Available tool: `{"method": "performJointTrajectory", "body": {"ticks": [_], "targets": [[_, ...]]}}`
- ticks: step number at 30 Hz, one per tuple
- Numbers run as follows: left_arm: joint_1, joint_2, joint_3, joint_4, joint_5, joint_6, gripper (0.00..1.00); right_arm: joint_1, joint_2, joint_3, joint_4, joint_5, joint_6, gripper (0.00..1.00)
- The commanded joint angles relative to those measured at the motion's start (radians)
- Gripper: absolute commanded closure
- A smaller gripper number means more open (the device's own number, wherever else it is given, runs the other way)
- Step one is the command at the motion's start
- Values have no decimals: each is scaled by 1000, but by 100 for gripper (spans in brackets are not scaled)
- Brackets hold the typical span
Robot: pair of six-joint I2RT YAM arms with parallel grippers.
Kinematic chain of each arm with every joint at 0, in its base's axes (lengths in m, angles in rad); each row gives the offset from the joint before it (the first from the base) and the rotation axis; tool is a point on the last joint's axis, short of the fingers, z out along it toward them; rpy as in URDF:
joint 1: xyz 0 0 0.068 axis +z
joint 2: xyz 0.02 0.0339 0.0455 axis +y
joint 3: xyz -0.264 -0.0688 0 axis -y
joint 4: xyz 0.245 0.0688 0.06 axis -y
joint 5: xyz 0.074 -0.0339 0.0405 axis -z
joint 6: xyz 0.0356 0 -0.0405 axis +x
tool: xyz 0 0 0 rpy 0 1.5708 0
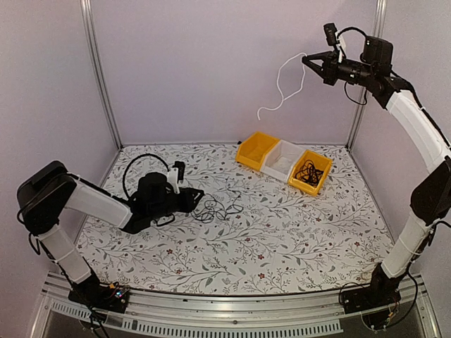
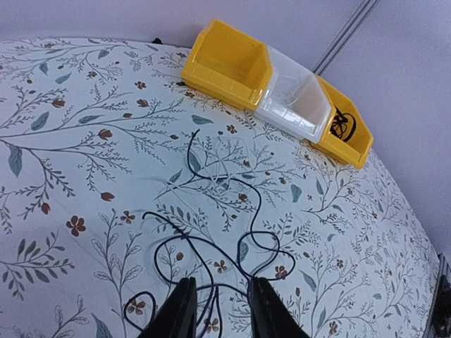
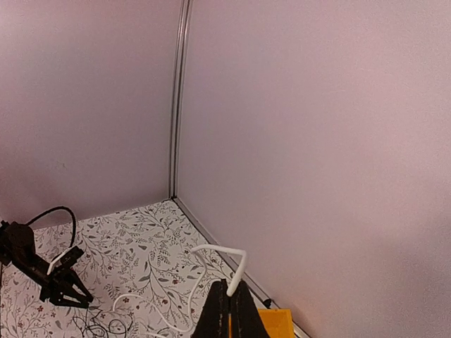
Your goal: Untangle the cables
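A loose clump of thin black cables (image 1: 220,209) lies on the floral table left of centre; it also shows in the left wrist view (image 2: 211,246). My left gripper (image 1: 196,199) is open and low at the clump's left edge, with black strands running between its fingertips (image 2: 220,306). My right gripper (image 1: 309,62) is raised high near the back right corner. It is shut on a white cable (image 1: 285,84) that hangs free below it, also seen in the right wrist view (image 3: 236,264). Another black clump (image 1: 308,172) lies in the right yellow bin.
Three bins stand in a row at the back right: a yellow bin (image 1: 256,150), a white bin (image 1: 282,160) and a yellow bin (image 1: 320,163) holding the black clump. Walls close off the back and both sides. The left arm's own thick black cable arcs above its wrist (image 1: 141,160).
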Motion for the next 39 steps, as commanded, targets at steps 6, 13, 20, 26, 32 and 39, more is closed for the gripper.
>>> {"method": "performJointTrajectory", "body": {"ticks": [6, 13, 20, 26, 32, 39], "targets": [[8, -129, -24, -35, 7, 26, 74, -32, 84, -100, 31, 62, -68, 100], [7, -167, -27, -55, 6, 34, 73, -48, 237, -78, 19, 117, -74, 100], [7, -173, -46, -62, 6, 27, 73, -63, 395, -17, -11, 141, -89, 100], [7, -182, -52, -72, 6, 22, 73, -64, 471, -24, -28, 185, -105, 100], [8, -170, -33, -95, -22, 24, 72, -62, 551, -22, -68, 208, -112, 100], [8, -164, -20, -111, -18, 20, 72, -51, 625, -19, -95, 283, -108, 96]]}}
